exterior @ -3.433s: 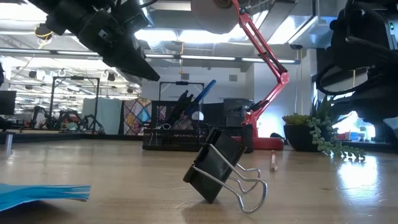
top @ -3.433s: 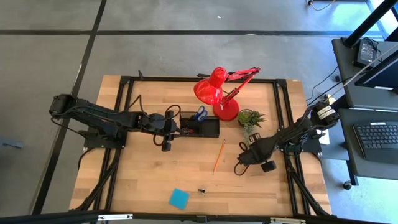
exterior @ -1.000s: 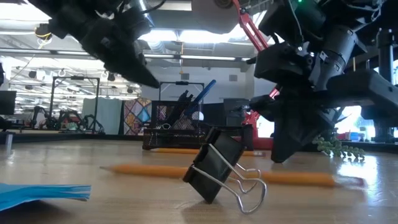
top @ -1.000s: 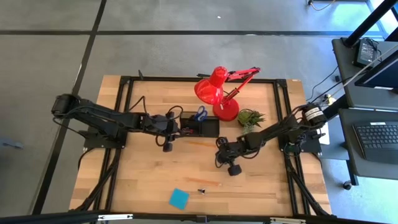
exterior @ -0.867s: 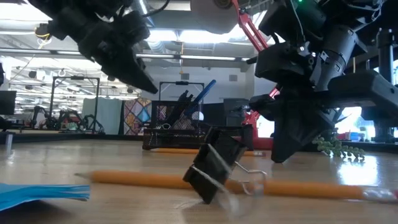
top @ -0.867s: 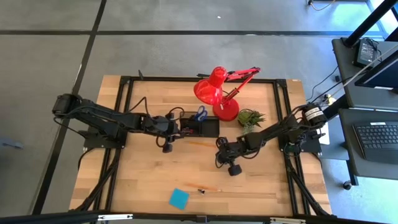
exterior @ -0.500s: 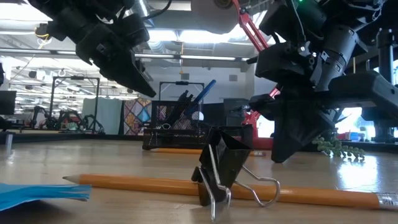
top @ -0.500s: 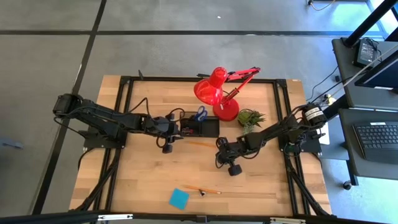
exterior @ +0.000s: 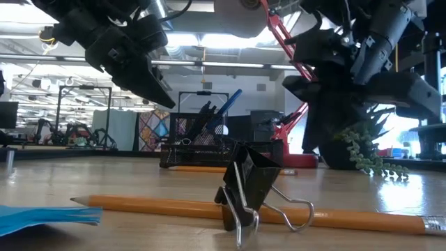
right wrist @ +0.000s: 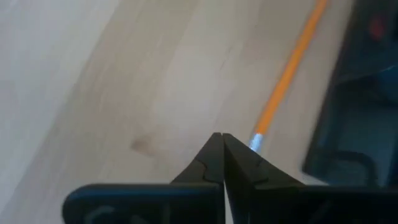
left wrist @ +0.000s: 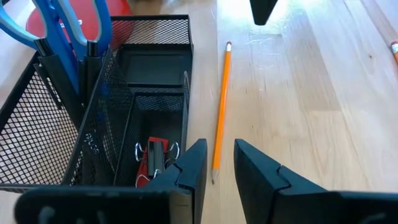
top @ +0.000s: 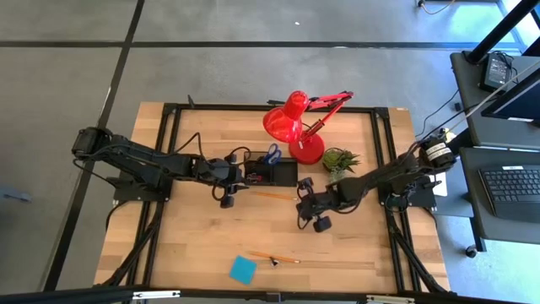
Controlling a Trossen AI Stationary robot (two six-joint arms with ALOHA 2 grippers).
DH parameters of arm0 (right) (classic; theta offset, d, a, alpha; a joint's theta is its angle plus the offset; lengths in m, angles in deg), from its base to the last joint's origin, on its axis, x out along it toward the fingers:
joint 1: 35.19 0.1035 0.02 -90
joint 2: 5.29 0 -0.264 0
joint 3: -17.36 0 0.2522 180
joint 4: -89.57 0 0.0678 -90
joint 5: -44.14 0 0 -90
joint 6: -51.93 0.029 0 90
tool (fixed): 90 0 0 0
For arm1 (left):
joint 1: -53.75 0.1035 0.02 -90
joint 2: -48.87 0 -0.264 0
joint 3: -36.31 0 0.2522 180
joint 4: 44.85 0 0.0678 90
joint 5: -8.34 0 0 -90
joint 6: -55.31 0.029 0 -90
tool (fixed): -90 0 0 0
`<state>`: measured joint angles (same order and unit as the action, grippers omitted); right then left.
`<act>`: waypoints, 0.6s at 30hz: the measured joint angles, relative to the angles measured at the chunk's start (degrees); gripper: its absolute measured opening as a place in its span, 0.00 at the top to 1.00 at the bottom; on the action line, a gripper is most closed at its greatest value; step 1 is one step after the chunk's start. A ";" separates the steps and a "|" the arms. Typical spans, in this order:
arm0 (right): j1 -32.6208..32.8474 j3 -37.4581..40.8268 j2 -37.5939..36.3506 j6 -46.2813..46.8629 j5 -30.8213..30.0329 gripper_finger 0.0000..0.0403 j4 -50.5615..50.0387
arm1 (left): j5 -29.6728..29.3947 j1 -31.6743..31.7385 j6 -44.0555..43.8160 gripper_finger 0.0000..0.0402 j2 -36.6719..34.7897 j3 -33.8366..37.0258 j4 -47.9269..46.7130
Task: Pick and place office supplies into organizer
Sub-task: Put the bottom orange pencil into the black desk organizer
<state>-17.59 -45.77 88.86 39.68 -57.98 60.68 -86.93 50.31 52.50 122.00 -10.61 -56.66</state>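
Observation:
The black mesh organizer (top: pixel 272 171) stands in front of the red lamp and holds blue-handled scissors (left wrist: pixel 62 25) and a small red item (left wrist: pixel 152 155). One orange pencil (top: pixel 274 195) lies along its near side. My left gripper (left wrist: pixel 217 163) is open and hovers above that pencil's tip (left wrist: pixel 212 176) by the organizer's left end. My right gripper (right wrist: pixel 222 149) is shut and empty, raised beside the pencil's eraser end (right wrist: pixel 256 142). A second pencil (exterior: pixel 209 207) lies near the front edge against a black binder clip (exterior: pixel 254 188). A blue sticky-note pad (top: pixel 243 269) lies beside them.
The red desk lamp (top: pixel 295 127) reaches over the organizer from the far side. A small green potted plant (top: pixel 340 160) stands to the right of the lamp's base, close to my right arm. Bare wood lies between the organizer and the front pencil.
The second pencil has slid toward the near edge and struck the binder clip, which has tipped and turned about. My right gripper, now shut, has risen and drawn back a little toward the table's right edge.

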 joint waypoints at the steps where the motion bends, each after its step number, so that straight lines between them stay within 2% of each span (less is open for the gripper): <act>1: -0.02 -0.02 0.00 0.34 -0.04 0.99 0.52 | 0.00 0.00 0.00 0.81 0.00 0.00 0.00; 5: 0.23 -0.04 0.04 2.44 0.19 0.99 0.34 | 1.46 0.00 -0.01 0.81 0.00 0.00 1.07; 8: 0.76 -0.07 0.04 3.17 0.33 0.99 0.38 | 7.07 -0.26 2.49 0.81 0.00 0.00 3.49; 11: 1.20 -0.07 0.02 3.23 0.39 0.99 0.77 | 12.47 -1.81 8.53 0.81 0.00 0.00 7.50; 14: 1.57 -0.09 0.02 3.19 0.46 0.99 1.04 | 13.49 -3.96 13.05 0.81 0.00 0.00 11.09; 18: 1.57 -0.09 0.02 3.19 0.57 0.99 1.07 | 12.59 -6.89 13.66 0.76 0.00 0.00 11.74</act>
<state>-16.01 -45.86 88.88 42.87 -57.41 61.75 -74.35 43.42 66.16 122.00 -10.61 -44.92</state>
